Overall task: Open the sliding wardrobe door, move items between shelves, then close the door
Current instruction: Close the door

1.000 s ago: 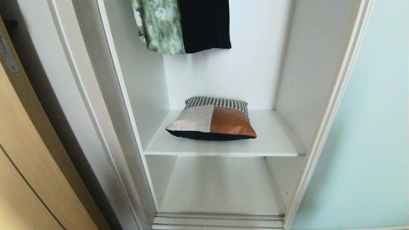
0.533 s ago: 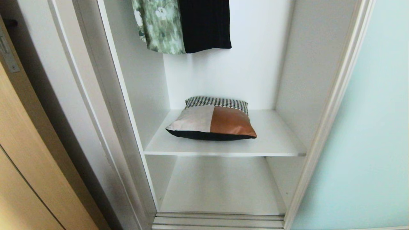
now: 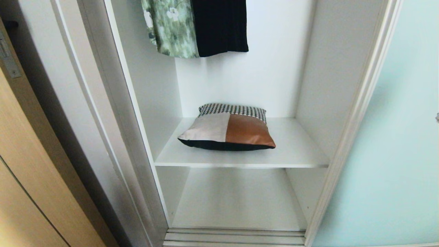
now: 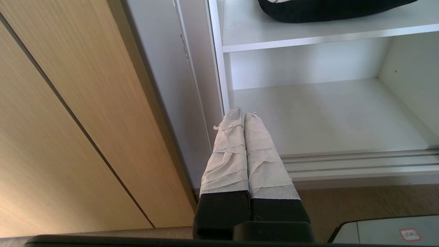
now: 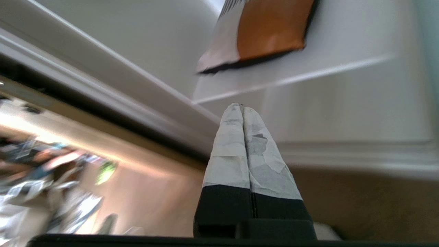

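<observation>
Cushion [image 5: 264,32] lies on shelf [image 5: 343,58] beyond closed right gripper [image 5: 239,107].

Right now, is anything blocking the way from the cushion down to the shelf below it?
Nothing visible. The cushion lies alone on the upper shelf, the lower shelf is bare, and the sliding door stands aside.

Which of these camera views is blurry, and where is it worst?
Right wrist view: streaked by motion blur, worst in the cluttered room background; the cushion is soft-edged, while the right tool looks crisp. Head view and left wrist view: sharp, with the left tool clear.
</observation>
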